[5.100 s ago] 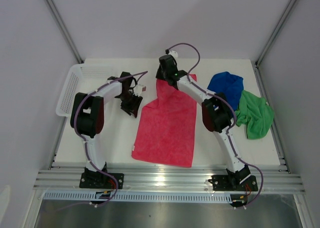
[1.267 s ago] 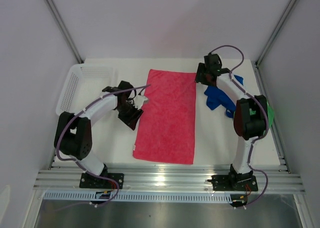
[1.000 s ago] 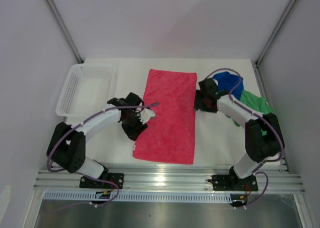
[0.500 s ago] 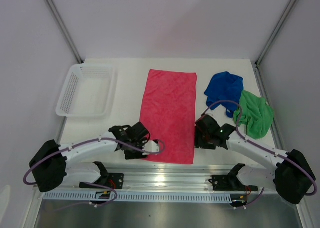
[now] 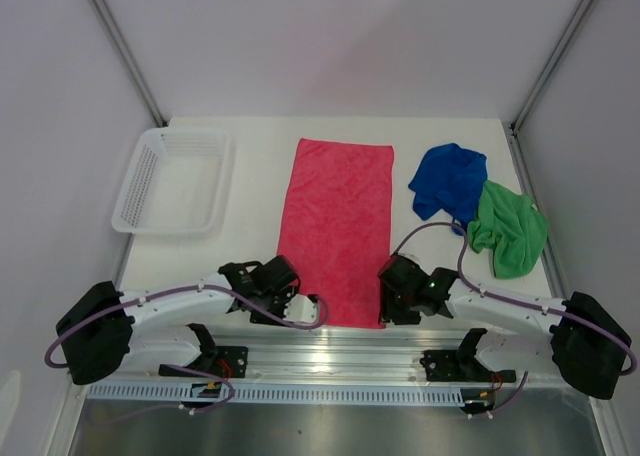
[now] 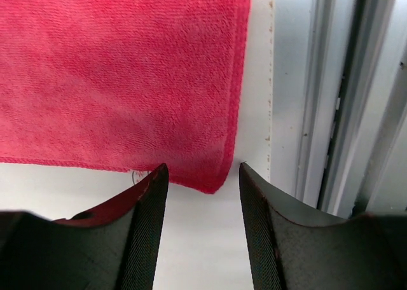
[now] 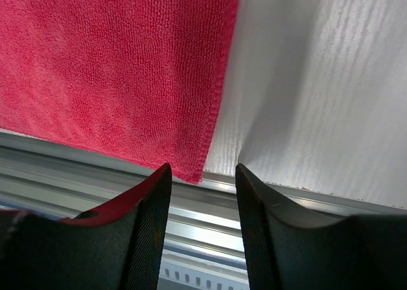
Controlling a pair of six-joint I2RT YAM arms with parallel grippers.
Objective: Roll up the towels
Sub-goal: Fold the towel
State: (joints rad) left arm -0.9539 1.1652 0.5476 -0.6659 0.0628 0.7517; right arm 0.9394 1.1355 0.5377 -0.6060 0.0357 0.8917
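The pink-red towel (image 5: 338, 231) lies spread flat on the white desk (image 5: 250, 166), a long rectangle running straight away from my two sets of jaws, both posted at its near edge.

My left jaws, parted to a middling width and holding nothing, hang over the towel's near left corner. From the left wrist, that corner sits in the gap between my two dark fingers (image 6: 143, 226), flat on the desk and just beside the aluminium rail (image 6: 343, 99).

My right jaws, likewise half open and empty, stand at the near right corner. Its tip lies just ahead of the gap between the fingers (image 7: 149, 226), at the desk's lip above the rail.

Beyond my right jaws and well apart from them, off to the right, the royal blue towel (image 5: 452, 179) lies crumpled, with the bright green towel (image 5: 510, 231) bunched against it on the nearer side, the two touching.

Far beyond my left jaws, off to the left, a white mesh basket (image 5: 172, 181) stands on the desk, apart from the pink-red towel.
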